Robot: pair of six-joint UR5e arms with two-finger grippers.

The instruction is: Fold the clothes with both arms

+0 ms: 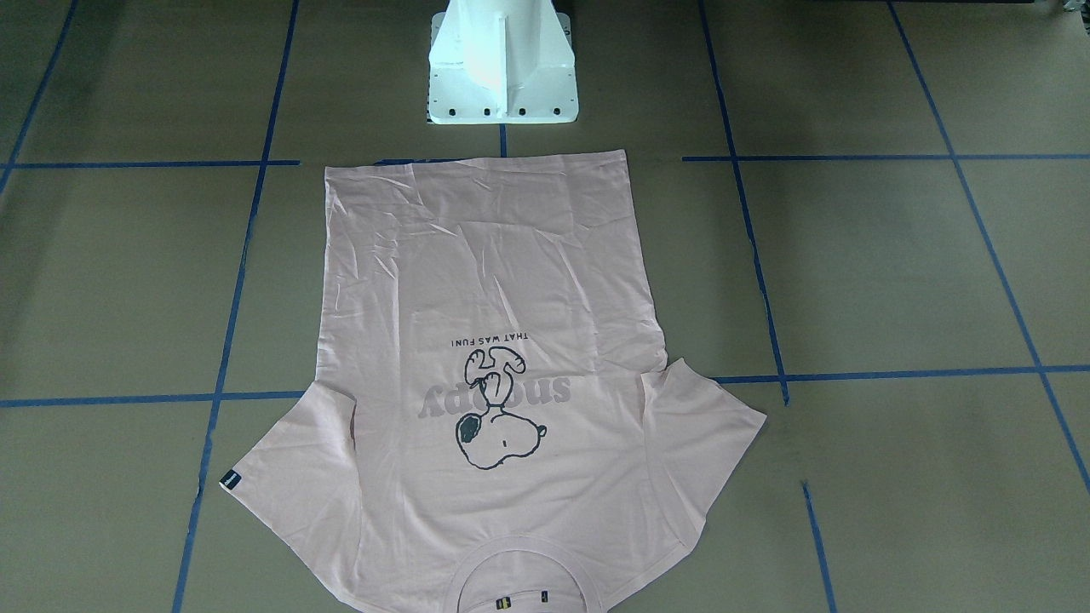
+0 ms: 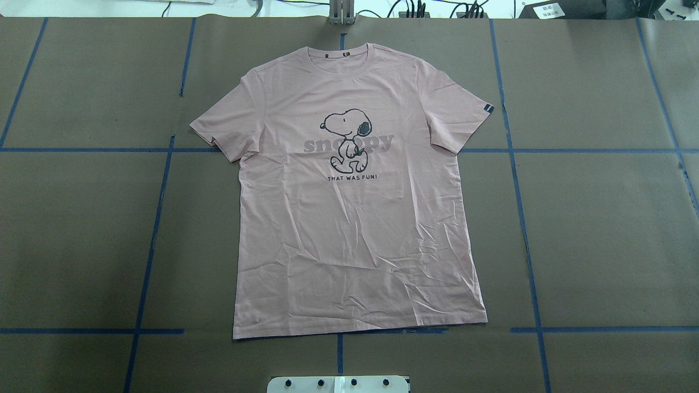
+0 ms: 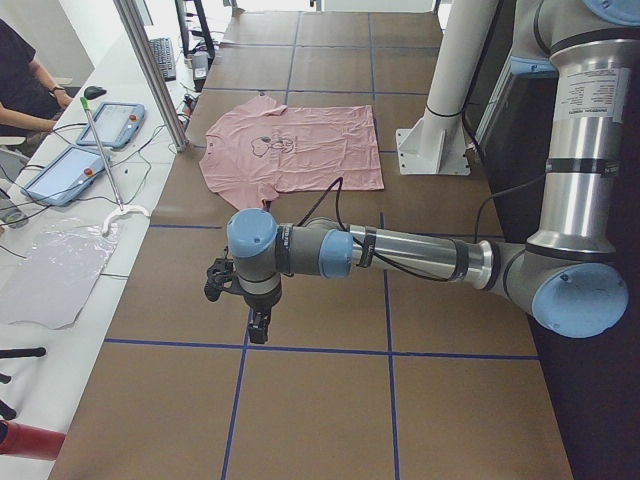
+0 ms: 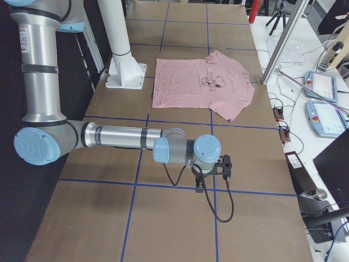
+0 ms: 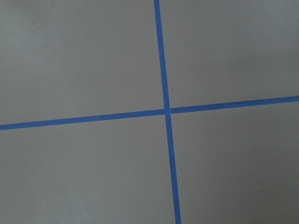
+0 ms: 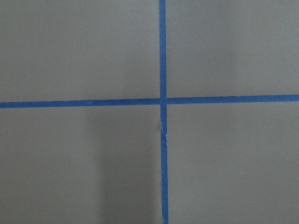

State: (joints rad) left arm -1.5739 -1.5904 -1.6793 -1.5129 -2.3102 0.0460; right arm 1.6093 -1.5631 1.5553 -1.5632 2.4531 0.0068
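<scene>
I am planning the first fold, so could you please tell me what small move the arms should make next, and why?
Probably bring both grippers in over the T-shirt. It lies flat, print up, unfolded, while the left gripper and the right gripper hang over bare table well away from it; both wrist views show only blue tape.

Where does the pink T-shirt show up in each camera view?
Front-facing: T-shirt in the centre, collar at the bottom edge.
Overhead: centre, collar at the top.
Exterior left: upper middle, left of the white pedestal.
Exterior right: upper middle, right of the pedestal.
Left wrist: not in it.
Right wrist: not in it.
Shared landmark: the pedestal by the hem, in all four exterior views.
</scene>
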